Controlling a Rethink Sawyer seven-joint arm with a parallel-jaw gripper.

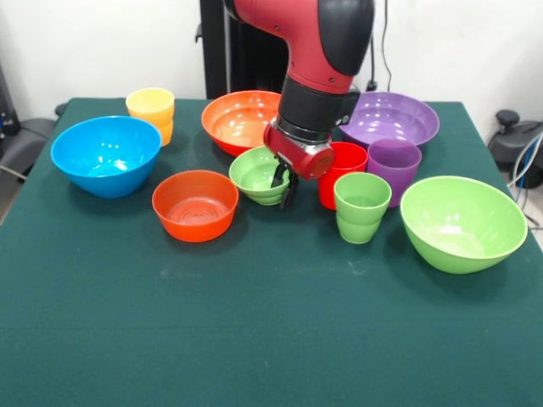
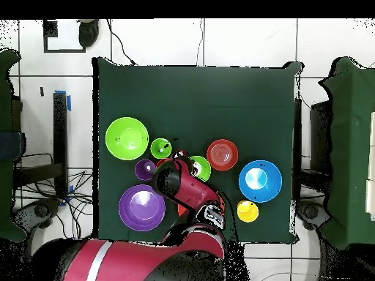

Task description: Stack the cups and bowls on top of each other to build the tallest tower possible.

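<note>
The gripper (image 1: 284,182) sits at the small green bowl's (image 1: 259,172) 3 o'clock rim, its fingers straddling the wall. Whether they pinch it, I cannot tell. The red cup (image 1: 344,170) stands just beside.

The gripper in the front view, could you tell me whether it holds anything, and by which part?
The gripper is at the rim of the small light-green bowl, fingers astride it; whether it is clamped cannot be told.

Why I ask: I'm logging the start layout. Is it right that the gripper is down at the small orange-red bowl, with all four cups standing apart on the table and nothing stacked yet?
Not quite. The front view shows the gripper down at the small green bowl, not the small orange-red bowl, which sits untouched beside it. The rest holds: the cups stand separately, nothing is stacked.
</note>
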